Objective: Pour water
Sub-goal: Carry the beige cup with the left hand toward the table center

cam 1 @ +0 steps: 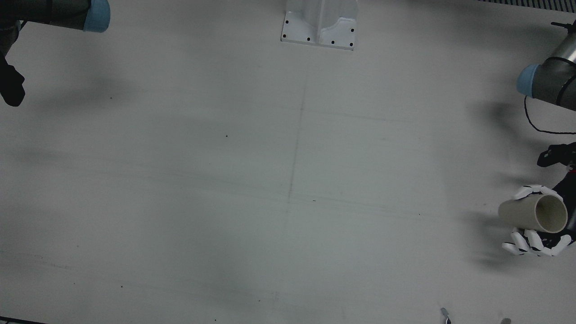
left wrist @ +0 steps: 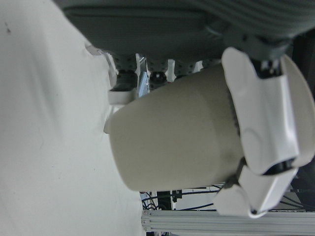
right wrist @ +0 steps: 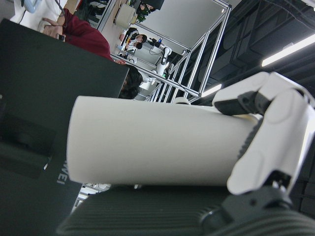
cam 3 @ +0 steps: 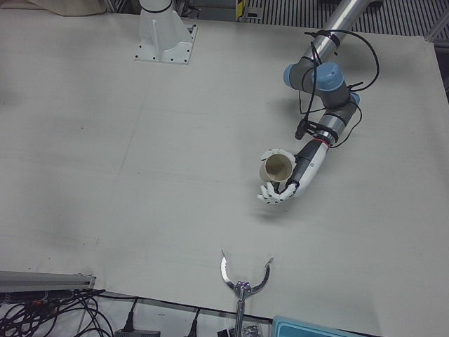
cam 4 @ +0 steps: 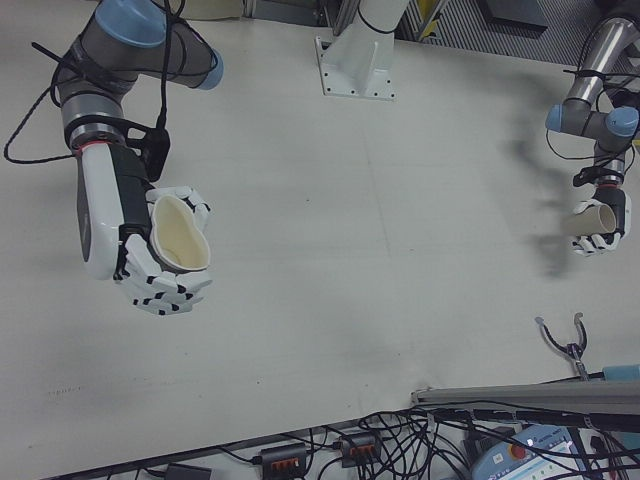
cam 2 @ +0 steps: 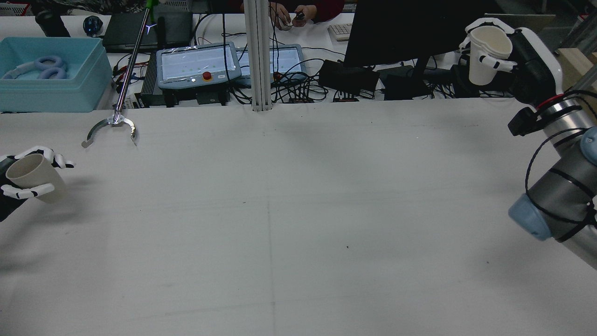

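My left hand (cam 2: 14, 189) is shut on a beige paper cup (cam 2: 31, 175) low over the table's left edge in the rear view. The cup is tilted, its mouth facing away from the table's middle (cam 1: 551, 213). The left-front view shows the same cup (cam 3: 278, 168) and hand (cam 3: 303, 168). My right hand (cam 2: 524, 51) is shut on a cream cup (cam 2: 486, 53), held about upright and high above the table's right side. The right-front view shows that cup (cam 4: 180, 233) in the right hand (cam 4: 115, 220). I cannot see whether either cup holds water.
A metal grabber claw (cam 2: 112, 128) on a rod lies at the table's far-left edge. Beyond the table stand a blue bin (cam 2: 46, 79), teach pendants (cam 2: 198, 63), cables and a dark monitor (cam 2: 410, 28). A white pedestal (cam 1: 320, 22) sits mid-table on the robot's side.
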You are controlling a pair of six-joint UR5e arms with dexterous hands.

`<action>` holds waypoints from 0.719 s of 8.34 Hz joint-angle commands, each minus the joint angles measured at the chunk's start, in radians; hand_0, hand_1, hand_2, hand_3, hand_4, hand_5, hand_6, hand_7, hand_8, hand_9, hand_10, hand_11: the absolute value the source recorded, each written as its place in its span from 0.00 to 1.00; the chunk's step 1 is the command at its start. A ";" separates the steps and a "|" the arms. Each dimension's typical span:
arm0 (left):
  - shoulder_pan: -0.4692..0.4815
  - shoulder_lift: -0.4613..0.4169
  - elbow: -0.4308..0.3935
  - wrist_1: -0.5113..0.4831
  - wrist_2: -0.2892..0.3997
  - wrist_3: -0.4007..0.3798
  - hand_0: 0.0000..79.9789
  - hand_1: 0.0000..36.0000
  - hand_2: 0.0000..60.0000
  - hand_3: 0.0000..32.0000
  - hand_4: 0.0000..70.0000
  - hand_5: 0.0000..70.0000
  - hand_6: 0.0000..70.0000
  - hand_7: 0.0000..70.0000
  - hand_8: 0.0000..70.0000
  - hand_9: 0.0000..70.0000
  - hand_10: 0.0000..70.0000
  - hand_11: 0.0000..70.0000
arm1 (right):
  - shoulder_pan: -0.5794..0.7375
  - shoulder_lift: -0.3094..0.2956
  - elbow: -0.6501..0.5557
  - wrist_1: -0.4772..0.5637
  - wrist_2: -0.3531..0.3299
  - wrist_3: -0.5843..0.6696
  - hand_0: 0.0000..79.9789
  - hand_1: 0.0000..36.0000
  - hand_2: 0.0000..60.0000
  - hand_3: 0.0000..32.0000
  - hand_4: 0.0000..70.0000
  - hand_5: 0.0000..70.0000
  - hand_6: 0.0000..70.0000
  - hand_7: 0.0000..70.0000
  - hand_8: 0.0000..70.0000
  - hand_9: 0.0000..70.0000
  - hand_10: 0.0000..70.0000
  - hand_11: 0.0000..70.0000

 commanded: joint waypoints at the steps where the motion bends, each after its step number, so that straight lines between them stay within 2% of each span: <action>1: 0.015 -0.010 -0.070 0.051 -0.001 0.008 0.67 1.00 1.00 0.00 0.45 1.00 0.46 0.72 0.39 0.49 0.44 0.66 | 0.157 -0.009 0.005 -0.004 -0.098 0.005 0.54 0.51 0.99 0.00 0.27 0.62 0.57 0.65 0.42 0.59 0.34 0.50; 3: 0.094 -0.099 -0.127 0.147 -0.006 0.024 0.68 1.00 1.00 0.00 0.44 1.00 0.45 0.72 0.38 0.49 0.44 0.66 | 0.107 0.001 -0.003 -0.006 -0.088 -0.004 0.54 0.50 0.97 0.00 0.28 0.63 0.58 0.65 0.42 0.59 0.34 0.50; 5: 0.189 -0.201 -0.140 0.216 -0.015 0.057 0.68 1.00 1.00 0.00 0.44 1.00 0.45 0.72 0.38 0.49 0.43 0.66 | 0.015 0.003 0.003 -0.006 -0.059 -0.024 0.54 0.50 0.95 0.00 0.26 0.61 0.57 0.65 0.41 0.58 0.33 0.50; 6: 0.226 -0.264 -0.140 0.257 -0.041 0.068 0.68 1.00 1.00 0.00 0.44 1.00 0.45 0.72 0.38 0.49 0.44 0.66 | 0.002 0.018 0.006 -0.006 -0.057 -0.028 0.55 0.50 0.94 0.00 0.26 0.61 0.56 0.65 0.41 0.57 0.32 0.49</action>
